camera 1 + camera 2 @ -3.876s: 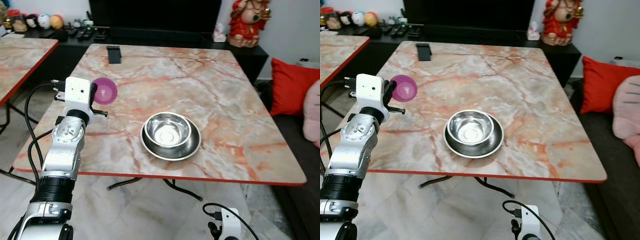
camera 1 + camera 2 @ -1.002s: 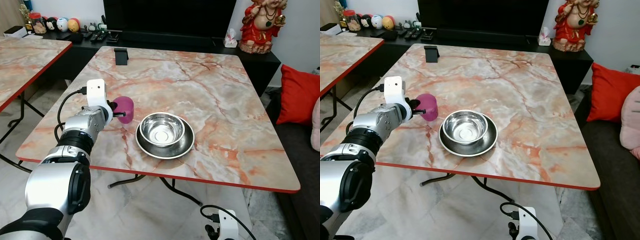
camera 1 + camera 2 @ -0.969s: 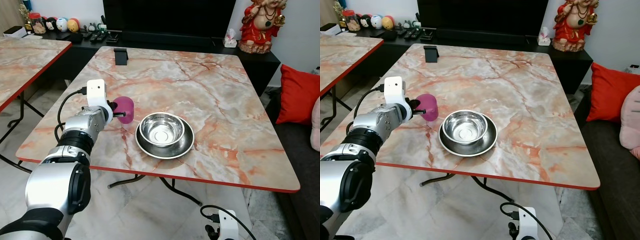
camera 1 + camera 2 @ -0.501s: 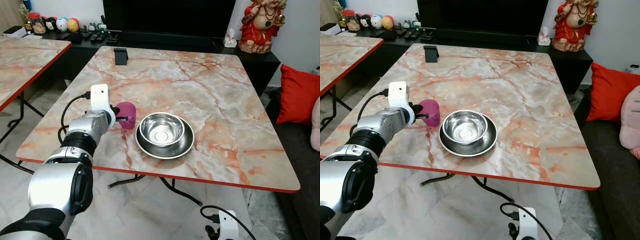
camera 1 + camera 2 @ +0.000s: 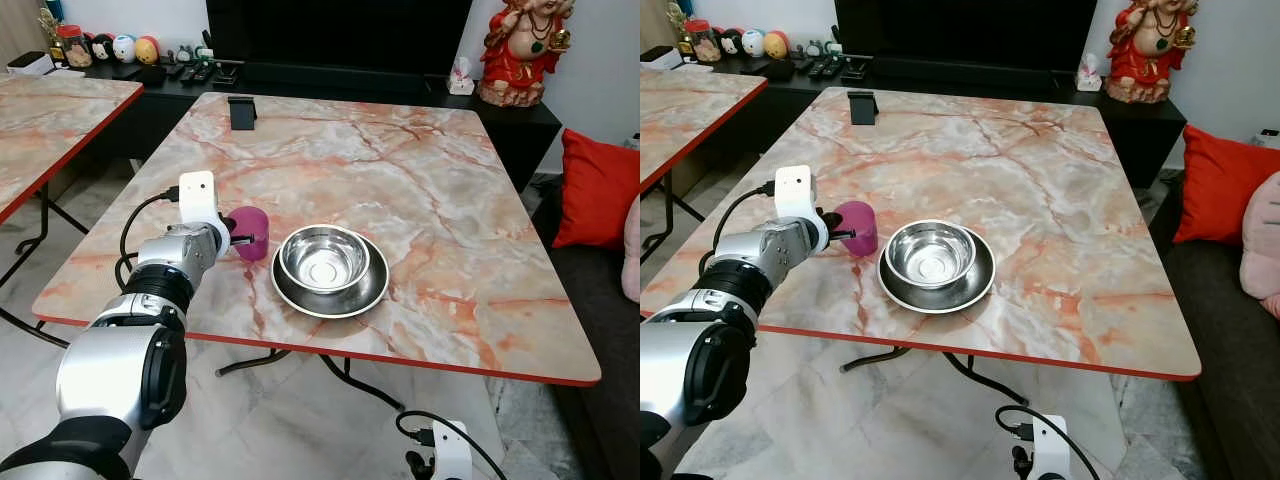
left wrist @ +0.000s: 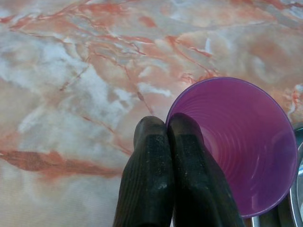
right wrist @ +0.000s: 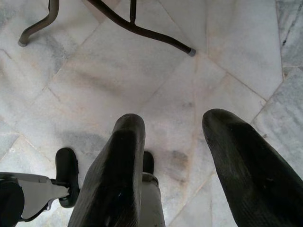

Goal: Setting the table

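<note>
A purple plastic cup [image 5: 250,232] stands upright on the marble table [image 5: 420,180], just left of a steel bowl [image 5: 323,258] that sits in a steel plate [image 5: 332,293]. My left gripper [image 5: 237,237] reaches in from the left and is shut on the cup's near rim. In the left wrist view its fingertips [image 6: 166,125] pinch the rim, one finger inside the cup [image 6: 241,146] and one outside. The plate's edge shows beside the cup. My right gripper [image 7: 175,123] hangs low beside me, open above the floor.
A black phone stand [image 5: 241,110] sits at the table's far edge. A second marble table [image 5: 50,110] stands to the left. A red statue [image 5: 525,50] is at the back right, a red cushion [image 5: 595,190] on the right. Table legs [image 7: 137,29] cross the tiled floor.
The left gripper has brought the cup from the table's left side to beside the bowl. Within the last second the cup went from tilted to upright and slightly lower.
</note>
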Robot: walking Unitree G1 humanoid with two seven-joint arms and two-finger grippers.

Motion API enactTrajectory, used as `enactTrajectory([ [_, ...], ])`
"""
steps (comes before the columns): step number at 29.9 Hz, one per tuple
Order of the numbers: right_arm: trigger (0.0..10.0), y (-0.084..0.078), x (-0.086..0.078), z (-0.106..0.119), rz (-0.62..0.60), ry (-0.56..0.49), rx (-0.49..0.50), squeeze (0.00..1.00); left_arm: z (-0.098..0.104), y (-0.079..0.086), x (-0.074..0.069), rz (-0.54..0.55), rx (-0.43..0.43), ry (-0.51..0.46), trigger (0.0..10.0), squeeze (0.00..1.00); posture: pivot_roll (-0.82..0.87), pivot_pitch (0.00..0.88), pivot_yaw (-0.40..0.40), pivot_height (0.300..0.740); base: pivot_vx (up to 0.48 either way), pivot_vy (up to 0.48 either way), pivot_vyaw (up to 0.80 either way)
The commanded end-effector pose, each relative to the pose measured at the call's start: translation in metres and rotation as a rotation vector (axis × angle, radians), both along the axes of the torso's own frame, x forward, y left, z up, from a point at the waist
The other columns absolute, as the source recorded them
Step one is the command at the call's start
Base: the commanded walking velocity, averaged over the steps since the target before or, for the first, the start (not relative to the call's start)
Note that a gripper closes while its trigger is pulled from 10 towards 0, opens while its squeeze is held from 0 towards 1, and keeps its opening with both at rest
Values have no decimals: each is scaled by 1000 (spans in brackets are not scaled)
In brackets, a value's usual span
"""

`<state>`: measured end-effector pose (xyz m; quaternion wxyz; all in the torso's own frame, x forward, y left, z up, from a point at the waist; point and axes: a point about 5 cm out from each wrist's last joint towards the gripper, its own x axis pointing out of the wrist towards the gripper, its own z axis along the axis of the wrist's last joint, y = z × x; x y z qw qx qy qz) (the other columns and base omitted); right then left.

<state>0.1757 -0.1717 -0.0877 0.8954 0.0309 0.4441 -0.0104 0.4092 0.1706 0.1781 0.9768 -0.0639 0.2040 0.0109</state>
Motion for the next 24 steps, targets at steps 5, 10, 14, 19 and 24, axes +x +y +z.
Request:
enactTrajectory([
  [5,10000,0,-1,-1,3,17,0,0,3,-5,1,-4,-9,15,10000,0,19,0,-58,740,0,0,0],
  [10,10000,-1,-2,-1,1,18,-1,0,4,-6,2,-10,-7,8,10000,416,20,0,-58,740,0,0,0],
  [14,10000,-2,-3,-1,0,19,-2,0,4,-7,2,-13,-8,3,10000,0,20,0,-58,740,0,0,0],
  [19,10000,-2,-3,-1,-1,20,-2,0,5,-7,2,-14,-10,1,10000,0,20,0,-58,740,0,0,0],
  [24,10000,-2,-2,-1,-3,18,-2,0,5,-8,2,-19,-9,-3,10000,224,18,0,-57,740,0,0,0],
])
